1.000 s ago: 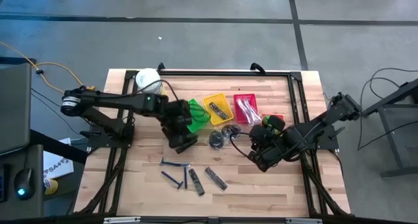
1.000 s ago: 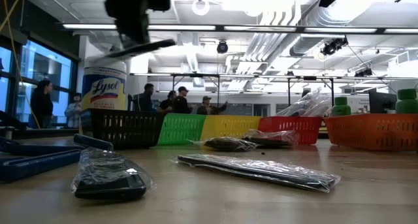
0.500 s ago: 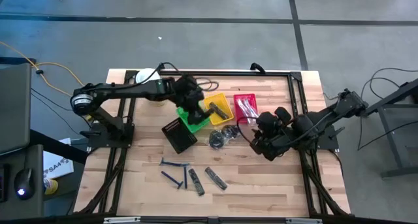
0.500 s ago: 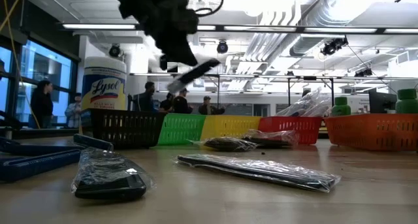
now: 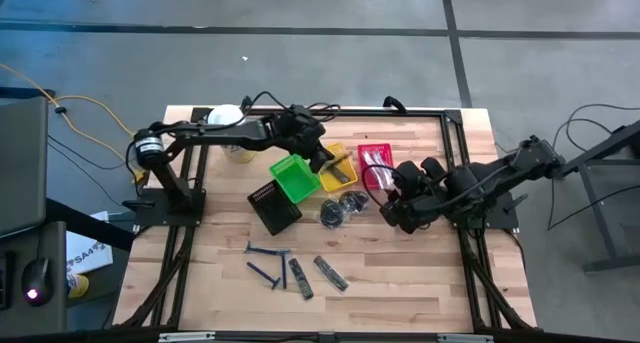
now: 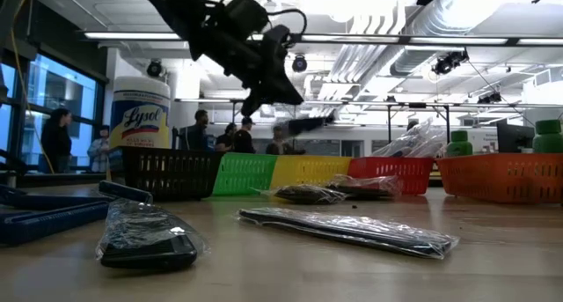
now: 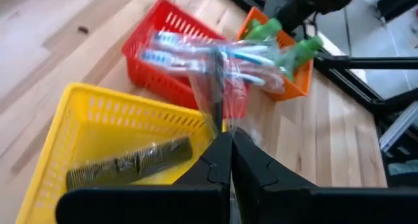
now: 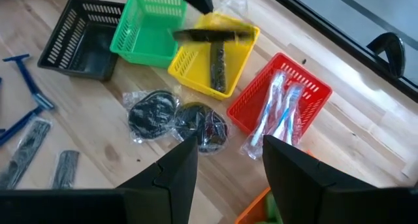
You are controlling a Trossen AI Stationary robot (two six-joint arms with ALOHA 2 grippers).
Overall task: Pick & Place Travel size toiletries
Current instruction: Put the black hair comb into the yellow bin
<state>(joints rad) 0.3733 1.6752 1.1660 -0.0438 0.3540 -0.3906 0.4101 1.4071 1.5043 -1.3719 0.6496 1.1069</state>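
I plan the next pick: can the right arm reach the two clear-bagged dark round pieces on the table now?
Probably yes. The right gripper hangs part open just beside the bagged round pieces, which lie bare on the table; nothing covers them, and the left gripper is over the yellow basket.

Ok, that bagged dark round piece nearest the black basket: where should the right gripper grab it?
Probably from straight above, since the bagged round piece lies flat on the table. Pinch the crinkled bag edge on its black basket side; the other side crowds against its twin. The right gripper hangs part open to the right of them.
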